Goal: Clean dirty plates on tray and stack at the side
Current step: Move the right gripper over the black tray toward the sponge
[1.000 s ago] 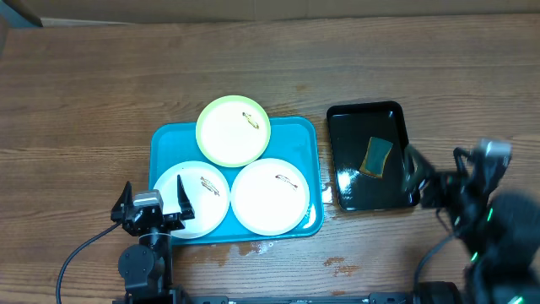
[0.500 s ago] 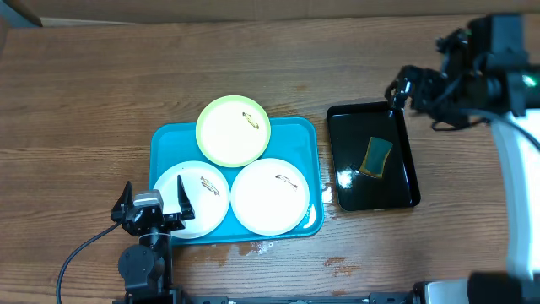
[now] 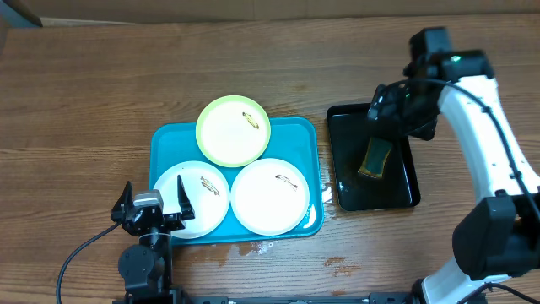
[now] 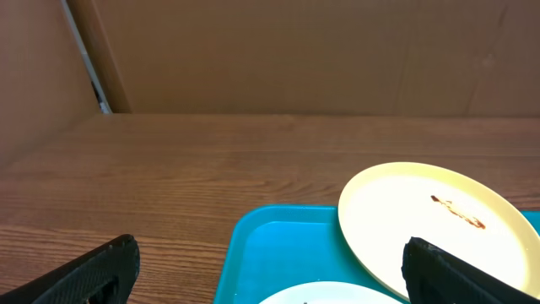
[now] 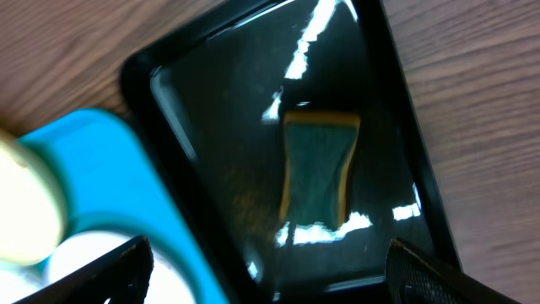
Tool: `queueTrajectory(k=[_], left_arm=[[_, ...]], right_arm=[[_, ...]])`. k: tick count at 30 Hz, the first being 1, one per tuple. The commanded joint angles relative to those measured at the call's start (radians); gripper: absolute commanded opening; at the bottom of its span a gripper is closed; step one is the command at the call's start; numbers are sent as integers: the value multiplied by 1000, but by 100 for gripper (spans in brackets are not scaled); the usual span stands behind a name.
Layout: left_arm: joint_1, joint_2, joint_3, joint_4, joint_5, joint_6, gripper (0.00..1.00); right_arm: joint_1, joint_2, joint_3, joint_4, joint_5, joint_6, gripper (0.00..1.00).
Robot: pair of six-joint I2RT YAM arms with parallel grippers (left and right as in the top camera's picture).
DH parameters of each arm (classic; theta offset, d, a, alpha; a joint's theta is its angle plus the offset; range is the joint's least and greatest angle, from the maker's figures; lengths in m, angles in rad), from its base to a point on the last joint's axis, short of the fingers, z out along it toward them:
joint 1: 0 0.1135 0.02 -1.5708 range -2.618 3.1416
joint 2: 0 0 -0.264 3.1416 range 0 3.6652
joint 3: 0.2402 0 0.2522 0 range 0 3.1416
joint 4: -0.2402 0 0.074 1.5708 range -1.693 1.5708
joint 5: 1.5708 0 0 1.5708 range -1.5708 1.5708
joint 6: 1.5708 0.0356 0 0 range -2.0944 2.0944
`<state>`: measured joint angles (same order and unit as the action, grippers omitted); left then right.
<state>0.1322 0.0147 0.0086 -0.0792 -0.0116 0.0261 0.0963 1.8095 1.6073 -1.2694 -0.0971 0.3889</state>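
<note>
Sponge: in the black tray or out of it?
In. The sponge lies flat inside the rim of the black tray, on its glossy floor. The right gripper hangs above, fingers wide apart, holding nothing.

Brown wood-grain worktop (image 3: 101, 93): matt, fine grain. Turquoise rectangular plastic tray (image 3: 164, 143): smooth, light sheen. 3 small round plastic plates (image 3: 270, 198): smooth, near matt. Narrow black plastic tray (image 3: 396, 190): high gloss, mirror-like glare. Green-and-yellow sponge (image 3: 376, 157) on it: matt, coarse.

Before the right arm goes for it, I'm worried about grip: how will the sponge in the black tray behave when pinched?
The sponge looks thin and foam-like, so it will probably squash and flex. The black tray glistens as if wet, so it may come up soaked and dripping.
</note>
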Motion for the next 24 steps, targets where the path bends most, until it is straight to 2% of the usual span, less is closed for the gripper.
queueTrajectory(k=[1, 10, 14, 17, 20, 24], left_arm=[[-3, -10, -4, 2, 9, 12, 100], [-3, -10, -4, 2, 9, 12, 100], [-3, -10, -4, 2, 9, 12, 100], [-3, -10, -4, 2, 9, 12, 100], [-3, -10, -4, 2, 9, 12, 100], [-3, -10, -4, 2, 9, 12, 100]], right_arm=[[27, 0, -83, 71, 120, 63, 89], [33, 0, -383, 442, 179, 102, 87], [33, 0, -460, 562, 177, 102, 82], [33, 0, -497, 617, 178, 102, 73], [33, 0, -519, 653, 178, 102, 56], [33, 0, -551, 712, 179, 101, 57]])
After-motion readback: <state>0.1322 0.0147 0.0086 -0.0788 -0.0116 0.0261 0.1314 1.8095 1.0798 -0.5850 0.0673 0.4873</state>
